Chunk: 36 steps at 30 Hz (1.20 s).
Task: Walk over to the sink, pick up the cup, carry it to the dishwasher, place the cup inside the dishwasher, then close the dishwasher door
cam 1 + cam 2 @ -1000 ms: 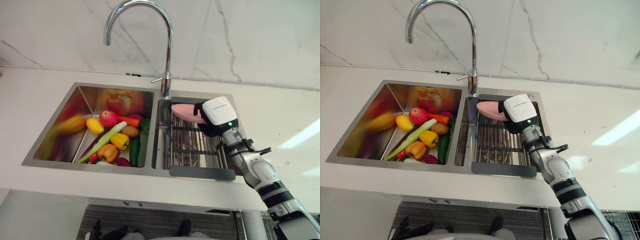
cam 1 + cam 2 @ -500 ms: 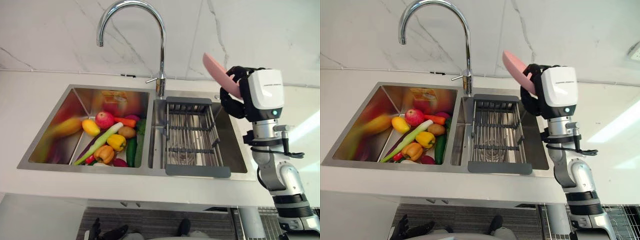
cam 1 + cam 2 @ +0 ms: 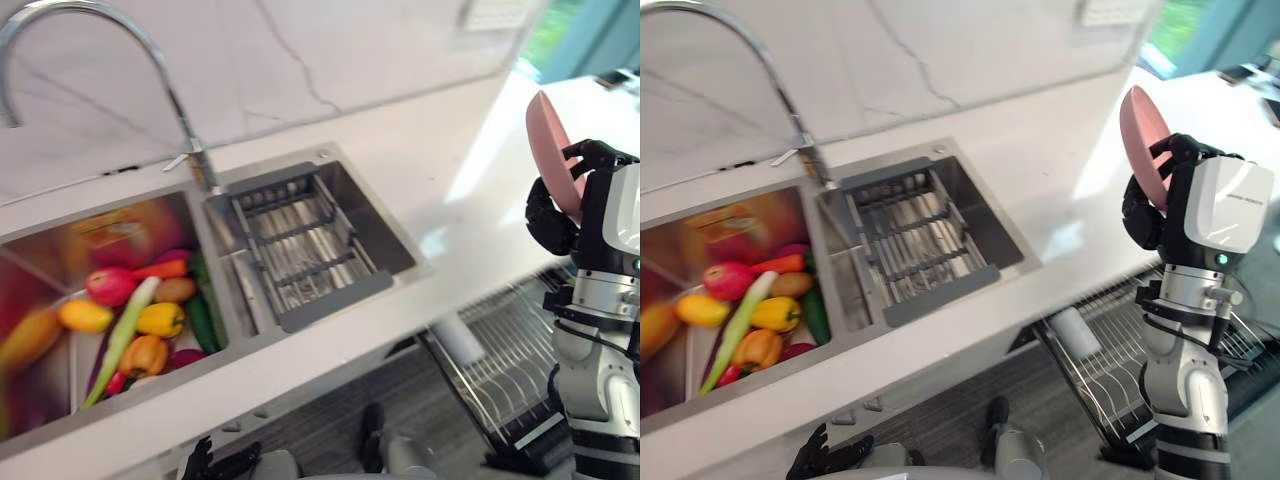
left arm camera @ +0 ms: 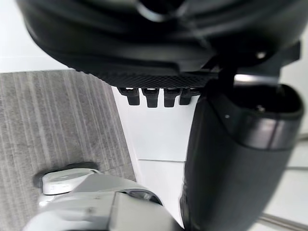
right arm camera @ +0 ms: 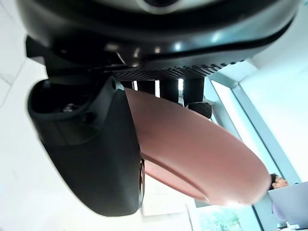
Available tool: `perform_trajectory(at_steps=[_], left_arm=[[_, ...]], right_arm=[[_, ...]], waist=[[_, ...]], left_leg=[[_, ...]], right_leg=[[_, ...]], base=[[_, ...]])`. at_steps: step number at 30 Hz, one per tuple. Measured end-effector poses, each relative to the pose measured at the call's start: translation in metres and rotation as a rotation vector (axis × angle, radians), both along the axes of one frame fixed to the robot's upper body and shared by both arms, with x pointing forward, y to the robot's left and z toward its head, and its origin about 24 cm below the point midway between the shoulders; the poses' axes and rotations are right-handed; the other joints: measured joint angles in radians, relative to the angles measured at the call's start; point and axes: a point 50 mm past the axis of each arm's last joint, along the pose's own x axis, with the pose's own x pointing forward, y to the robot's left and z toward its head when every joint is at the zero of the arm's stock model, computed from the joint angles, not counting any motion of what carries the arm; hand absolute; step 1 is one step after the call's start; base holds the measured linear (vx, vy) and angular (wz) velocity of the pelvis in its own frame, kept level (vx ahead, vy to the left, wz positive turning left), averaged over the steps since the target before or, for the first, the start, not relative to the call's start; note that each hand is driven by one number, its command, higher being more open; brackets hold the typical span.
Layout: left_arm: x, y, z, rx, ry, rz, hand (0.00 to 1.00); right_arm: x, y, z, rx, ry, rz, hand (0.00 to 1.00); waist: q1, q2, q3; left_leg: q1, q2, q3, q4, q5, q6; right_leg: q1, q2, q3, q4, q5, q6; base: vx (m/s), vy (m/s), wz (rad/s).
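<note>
My right hand (image 3: 556, 212) is raised at the right, beyond the counter's edge, and is shut on a pink shallow dish (image 3: 550, 138) held on edge. In the right wrist view the thumb (image 5: 91, 154) presses one face of the pink dish (image 5: 202, 161) and the fingers curl behind it. The steel sink (image 3: 396, 240) lies to the left with a grey drain rack (image 3: 300, 250) in its right basin. A wire dishwasher rack (image 3: 500, 372) shows low down under the hand. My left hand (image 4: 236, 159) hangs over the floor, fingers relaxed, holding nothing.
The left basin holds several vegetables and fruits (image 3: 140, 320). A curved faucet (image 3: 150, 60) rises behind the sink. The white counter (image 3: 440, 170) runs to the right. A white cylindrical thing (image 3: 455, 340) lies on the dishwasher rack.
My right hand lifted the pink dish out of the drain rack and carried it up and right. The camera has swung right, so the sink now sits left and the dishwasher rack has appeared.
</note>
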Motion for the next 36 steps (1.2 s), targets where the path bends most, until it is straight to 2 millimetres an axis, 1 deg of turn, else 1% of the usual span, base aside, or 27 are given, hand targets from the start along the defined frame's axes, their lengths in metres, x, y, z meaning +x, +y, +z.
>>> perform_trajectory(at_steps=[1, 2, 3, 4, 5, 6, 7, 8, 9, 10, 11, 12, 14, 16, 20, 23, 24, 26, 27, 28, 29, 30, 32, 34, 35, 36], left_arm=[[0.002, 0.005, 0.001, 0.013, -0.004, 0.017, 1.00], [0.005, 0.010, 0.002, 0.031, -0.004, 0.022, 1.00], [0.012, 0.020, 0.005, 0.061, -0.009, 0.016, 1.00], [0.015, 0.029, 0.007, 0.087, -0.008, 0.074, 1.00], [0.013, 0.034, 0.008, 0.098, 0.000, 0.121, 1.00], [0.010, 0.036, 0.008, 0.104, 0.008, 0.138, 1.00], [0.004, 0.039, 0.008, 0.112, 0.027, 0.144, 1.00], [0.000, 0.038, 0.006, 0.115, 0.048, 0.119, 1.00], [0.001, 0.035, 0.005, 0.111, 0.048, 0.096, 1.00], [0.005, 0.025, 0.004, 0.104, 0.035, 0.025, 1.00], [0.011, 0.011, 0.003, 0.085, 0.005, -0.025, 1.00], [0.015, 0.004, 0.002, 0.072, -0.013, -0.038, 1.00], [0.022, 0.002, 0.005, 0.076, -0.062, -0.073, 1.00], [0.027, 0.000, 0.007, 0.081, -0.088, -0.081, 1.00], [0.029, -0.001, 0.008, 0.084, -0.104, -0.085, 1.00], [0.031, -0.001, 0.008, 0.091, -0.105, -0.105, 1.00], [0.031, -0.001, 0.006, 0.089, -0.095, -0.107, 1.00], [0.032, -0.001, 0.006, 0.089, -0.098, -0.107, 1.00], [0.039, 0.000, 0.008, 0.089, -0.116, -0.107, 1.00], [0.042, 0.000, 0.008, 0.090, -0.122, -0.109, 1.00], [0.054, 0.001, 0.011, 0.093, -0.156, -0.111, 1.00], [0.061, 0.002, 0.013, 0.093, -0.176, -0.106, 1.00], [0.086, 0.002, 0.022, 0.096, -0.249, -0.108, 1.00], [0.099, 0.002, 0.027, 0.092, -0.298, -0.098, 1.00], [0.104, 0.002, 0.029, 0.082, -0.316, -0.077, 1.00], [0.106, 0.002, 0.030, 0.077, -0.324, -0.066, 1.00]], right_arm=[[0.008, 0.004, 0.000, -0.007, 0.003, 0.017, 0.00], [0.012, 0.006, 0.001, -0.018, 0.007, 0.020, 0.00], [0.014, 0.006, 0.000, -0.020, 0.013, 0.018, 0.00], [0.014, 0.005, 0.000, -0.022, 0.018, 0.013, 0.00], [0.014, 0.004, 0.000, -0.028, 0.028, 0.008, 0.00], [0.014, 0.002, 0.001, -0.035, 0.037, 0.003, 0.00], [0.014, -0.002, 0.002, -0.044, 0.058, -0.015, 0.00], [0.009, -0.013, 0.001, -0.036, 0.083, -0.066, 0.00], [0.006, -0.019, 0.000, -0.028, 0.091, -0.093, 0.00], [-0.001, -0.029, -0.001, -0.015, 0.106, -0.141, 0.00], [-0.005, -0.035, -0.002, -0.008, 0.117, -0.168, 0.00], [-0.006, -0.036, -0.003, -0.007, 0.123, -0.172, 0.00], [-0.008, -0.033, -0.002, -0.014, 0.127, -0.155, 0.00], [-0.008, -0.030, 0.000, -0.016, 0.121, -0.140, 0.00], [-0.009, -0.029, -0.008, 0.014, 0.161, -0.151, 0.00], [-0.019, -0.028, -0.026, 0.067, 0.214, -0.163, 0.00], [-0.026, -0.026, -0.042, 0.106, 0.266, -0.172, 0.00], [-0.029, -0.025, -0.051, 0.128, 0.292, -0.177, 0.00], [-0.031, -0.025, -0.060, 0.153, 0.320, -0.184, 0.00], [-0.031, -0.025, -0.061, 0.156, 0.322, -0.185, 0.00], [-0.030, -0.025, -0.064, 0.160, 0.329, -0.189, 0.00], [-0.028, -0.025, -0.064, 0.163, 0.329, -0.187, 0.00], [-0.014, -0.017, -0.067, 0.174, 0.331, -0.166, 0.00], [-0.001, -0.010, -0.067, 0.177, 0.332, -0.139, 0.00], [0.007, -0.006, -0.065, 0.176, 0.326, -0.124, 0.00], [0.012, -0.004, -0.063, 0.173, 0.320, -0.118, 0.00]], waist=[[0.007, -0.009, -0.001], [0.011, -0.024, -0.003], [0.018, -0.064, -0.004], [0.022, -0.088, -0.001], [0.023, -0.087, -0.002], [0.022, -0.085, -0.003], [0.017, -0.079, -0.006], [0.001, -0.074, -0.009], [-0.006, -0.074, -0.010], [-0.016, -0.073, -0.016], [-0.019, -0.071, -0.024], [-0.020, -0.071, -0.026], [-0.021, -0.062, -0.039], [-0.024, -0.057, -0.042], [-0.046, -0.054, -0.041], [-0.050, -0.054, -0.040], [-0.058, -0.051, -0.038], [-0.065, -0.049, -0.027], [-0.068, -0.047, -0.011], [-0.069, -0.047, -0.006], [-0.068, -0.046, 0.024], [-0.068, -0.045, 0.040], [-0.066, -0.045, 0.103], [-0.060, -0.043, 0.151], [-0.057, -0.039, 0.177], [-0.052, -0.039, 0.189]], left_leg=[[-0.007, 0.028, 0.031, 0.006, 0.004, -0.013], [-0.014, 0.039, 0.043, 0.010, 0.012, -0.027], [-0.020, 0.049, 0.063, 0.012, 0.024, -0.048], [-0.021, 0.065, 0.068, 0.025, 0.030, -0.078], [-0.014, 0.086, 0.064, 0.022, 0.043, -0.099], [-0.007, 0.095, 0.058, 0.015, 0.052, -0.114], [0.003, 0.107, 0.051, -0.007, 0.064, -0.128], [0.023, 0.101, 0.027, -0.065, 0.096, -0.134], [0.032, 0.093, 0.022, -0.090, 0.116, -0.138], [0.041, 0.077, 0.008, -0.138, 0.147, -0.143], [0.046, 0.065, 0.000, -0.166, 0.167, -0.142], [0.048, 0.061, -0.002, -0.175, 0.176, -0.139], [0.049, 0.060, -0.003, -0.190, 0.187, -0.140], [0.050, 0.055, -0.003, -0.195, 0.187, -0.140], [0.067, 0.044, -0.023, -0.208, 0.186, -0.141], [0.061, 0.027, -0.041, -0.232, 0.184, -0.144], [0.048, 0.016, -0.045, -0.231, 0.184, -0.143], [0.036, 0.007, -0.048, -0.226, 0.183, -0.141], [-0.001, -0.006, -0.055, -0.212, 0.181, -0.133], [-0.010, -0.008, -0.057, -0.208, 0.181, -0.131], [-0.047, -0.015, -0.068, -0.188, 0.178, -0.125], [-0.067, -0.018, -0.082, -0.179, 0.176, -0.122], [-0.149, -0.023, -0.098, -0.138, 0.172, -0.117], [-0.200, -0.023, -0.114, -0.113, 0.170, -0.114], [-0.233, -0.023, -0.139, -0.095, 0.167, -0.107], [-0.248, -0.023, -0.143, -0.088, 0.166, -0.107]], right_leg=[[0.016, -0.006, -0.001, -0.021, -0.001, 0.009], [0.030, -0.007, 0.011, -0.058, 0.005, 0.028], [0.072, -0.011, 0.038, -0.156, 0.055, 0.063], [0.123, 0.023, 0.086, -0.271, 0.081, 0.134], [0.155, 0.064, 0.090, -0.338, 0.084, 0.141], [0.170, 0.085, 0.097, -0.372, 0.088, 0.147], [0.189, 0.111, 0.100, -0.401, 0.090, 0.150], [0.211, 0.129, 0.085, -0.423, 0.090, 0.150], [0.220, 0.130, 0.075, -0.430, 0.090, 0.150], [0.229, 0.131, 0.063, -0.448, 0.091, 0.152], [0.232, 0.133, 0.063, -0.468, 0.100, 0.158], [0.235, 0.135, 0.063, -0.481, 0.108, 0.158], [0.238, 0.157, 0.083, -0.539, 0.148, 0.147], [0.238, 0.166, 0.108, -0.577, 0.179, 0.142], [0.231, 0.167, 0.139, -0.577, 0.195, 0.139], [0.197, 0.158, 0.169, -0.579, 0.214, 0.138], [0.182, 0.147, 0.175, -0.580, 0.224, 0.141], [0.171, 0.138, 0.177, -0.580, 0.232, 0.142], [0.137, 0.125, 0.185, -0.579, 0.248, 0.142], [0.130, 0.122, 0.186, -0.578, 0.250, 0.143], [0.104, 0.112, 0.185, -0.578, 0.260, 0.145], [0.091, 0.108, 0.184, -0.578, 0.265, 0.146], [0.029, 0.095, 0.182, -0.577, 0.283, 0.148], [-0.007, 0.093, 0.179, -0.577, 0.292, 0.146], [-0.028, 0.096, 0.175, -0.577, 0.297, 0.144], [-0.037, 0.098, 0.175, -0.577, 0.301, 0.140]], base=[[-0.03, -0.136, -0.96], [-0.02, -0.257, -0.91], [0.01, -0.372, -0.66], [0.03, -0.462, -0.56], [0.02, -0.414, -0.38], [0.02, -0.356, -0.30], [-0.01, -0.255, -0.04], [-0.01, -0.209, 0.16], [-0.03, -0.144, 0.46], [-0.05, -0.087, 0.37], [-0.07, -0.066, 0.26], [-0.09, -0.034, -0.04], [-0.10, -0.030, -0.25], [-0.11, 0.000, -0.37], [-0.09, 0.047, -0.24], [-0.10, 0.084, -0.27], [-0.08, 0.069, -0.10], [-0.07, 0.083, -0.06], [-0.07, 0.088, -0.06], [-0.10, 0.103, -0.02], [-0.08, 0.068, 0.07], [-0.11, 0.085, 0.11], [-0.11, 0.075, 0.10], [-0.08, 0.051, 0.12], [-0.06, 0.037, 0.11], [-0.03, 0.026, 0.09]])
